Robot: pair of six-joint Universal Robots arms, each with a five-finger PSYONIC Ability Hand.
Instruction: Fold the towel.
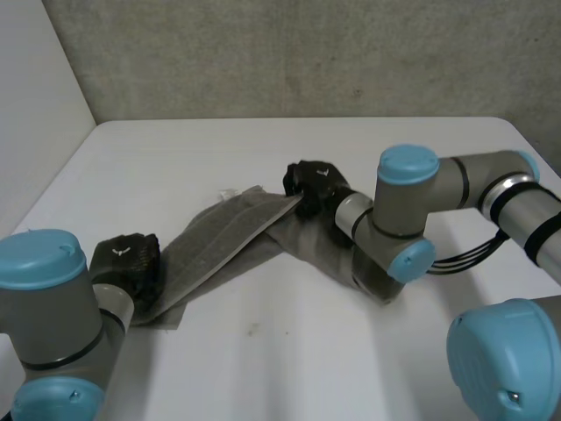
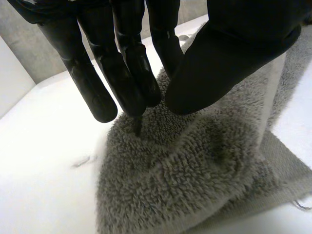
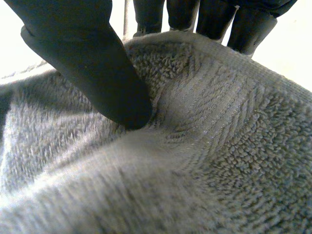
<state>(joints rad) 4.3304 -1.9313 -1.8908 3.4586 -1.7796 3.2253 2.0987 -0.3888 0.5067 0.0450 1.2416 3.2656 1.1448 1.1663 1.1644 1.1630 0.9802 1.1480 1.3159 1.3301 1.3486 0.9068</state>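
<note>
Pinching the grey towel (image 1: 219,237) on the white table (image 1: 263,351) by its banded edge with the right hand (image 1: 311,184), leaving the left hand (image 1: 127,263) straight-fingered over the near corner, risking that unpinned end dragging askew.

A: What's hidden on head view?
B: My right arm (image 1: 396,210) covers the towel (image 1: 219,235) at its centre-right end; my left hand (image 1: 128,260) sits over its lower-left corner. 1 small mark (image 1: 254,330) on the table (image 1: 289,368), lower centre, I can't identify.
A: Wrist views?
B: On my right hand (image 3: 83,63), the towel's edge hides the tips of the fingers (image 3: 214,17).
</note>
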